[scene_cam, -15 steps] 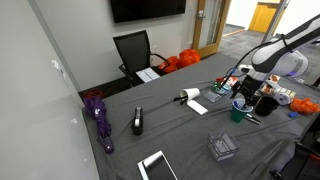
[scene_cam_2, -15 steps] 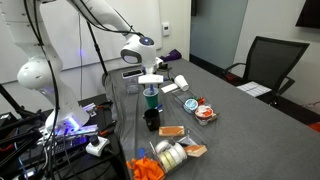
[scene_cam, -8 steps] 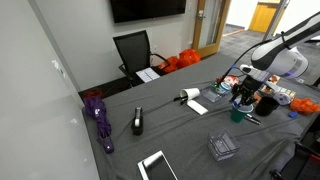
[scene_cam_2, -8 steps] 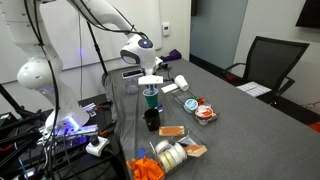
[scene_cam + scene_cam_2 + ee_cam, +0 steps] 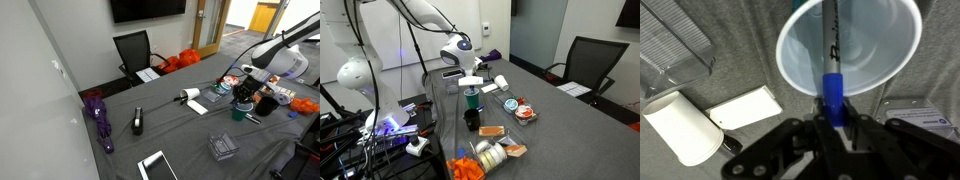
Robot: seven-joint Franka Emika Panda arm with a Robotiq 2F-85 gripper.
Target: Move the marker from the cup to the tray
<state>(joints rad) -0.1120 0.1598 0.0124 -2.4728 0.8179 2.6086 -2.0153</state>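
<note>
In the wrist view a green cup [image 5: 880, 45] stands upright right below me, and the marker [image 5: 829, 50], grey-barrelled with a blue cap, sticks up out of it. My gripper [image 5: 833, 125] is shut on the marker's blue cap, the black fingers [image 5: 805, 135] pressed against both sides. In both exterior views the gripper [image 5: 471, 85] [image 5: 243, 93] hangs straight over the cup [image 5: 472, 100] [image 5: 238, 113]. The tray [image 5: 525, 113], small and whitish with red patches, lies on the table a short way beyond the cup.
A black cup [image 5: 471, 119] stands close beside the green one. A white cylinder [image 5: 680, 125], a white card [image 5: 745, 105] and a clear plastic container [image 5: 670, 40] lie nearby. Orange items [image 5: 468, 168] and a tape roll [image 5: 492, 152] crowd the table end.
The jaws have closed from wide open onto the marker's cap. The arm, the cup and everything else have stayed in place.
</note>
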